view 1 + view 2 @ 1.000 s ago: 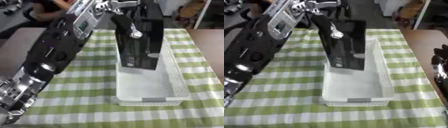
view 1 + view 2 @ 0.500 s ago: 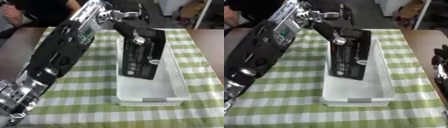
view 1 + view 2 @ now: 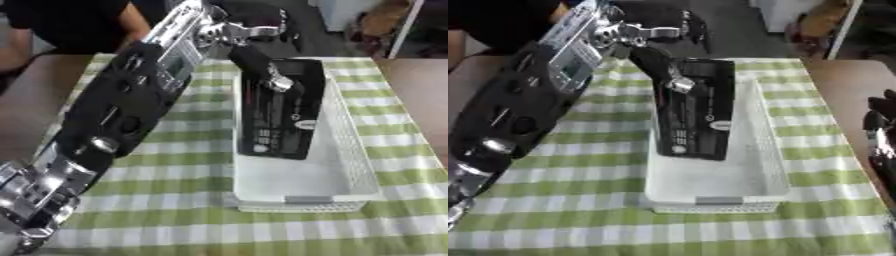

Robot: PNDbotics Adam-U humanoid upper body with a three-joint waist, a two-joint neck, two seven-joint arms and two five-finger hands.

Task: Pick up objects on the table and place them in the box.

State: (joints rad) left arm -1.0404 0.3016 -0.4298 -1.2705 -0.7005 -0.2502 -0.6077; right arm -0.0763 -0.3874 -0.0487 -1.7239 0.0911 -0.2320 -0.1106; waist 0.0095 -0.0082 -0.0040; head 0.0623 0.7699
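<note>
Left hand point(image 3: 261, 69) reaching in from upper left over the far end of the box, fingers stretched out above and behind a black flat device point(image 3: 278, 116), thumb visible in front of its face; counts as open. Device inside the white basket-style box point(image 3: 302, 185), long axis upright, slightly tilted, upper end near the far rim under the hand, lower end pointing down and resting about mid-box, whether touching the floor of the box cannot be told. Face of device turned toward camera, rows of small light markings on the lower left part, a round white sticker point(image 3: 305, 125) near the right edge. Device leaning closer to the left wall of the box, right wall mesh visible beside it. Near half of box bare, white bottom showing, small grey label on the near rim. Box sitting lengthwise on green-and-white checked tablecloth point(image 3: 166, 200), right of centre. Left arm point(image 3: 114, 125) large, black with silver joints, crossing the cloth diagonally from lower left to the hand, small light panel on the forearm. Brown tabletop point(image 3: 26, 120) exposed left and right of the cloth. Right hand point(image 3: 879, 130) visible only in right eye view at the right edge, dark fingers upward over the brown table, idle, relaxed, holding nothing, well apart from the box.
</note>
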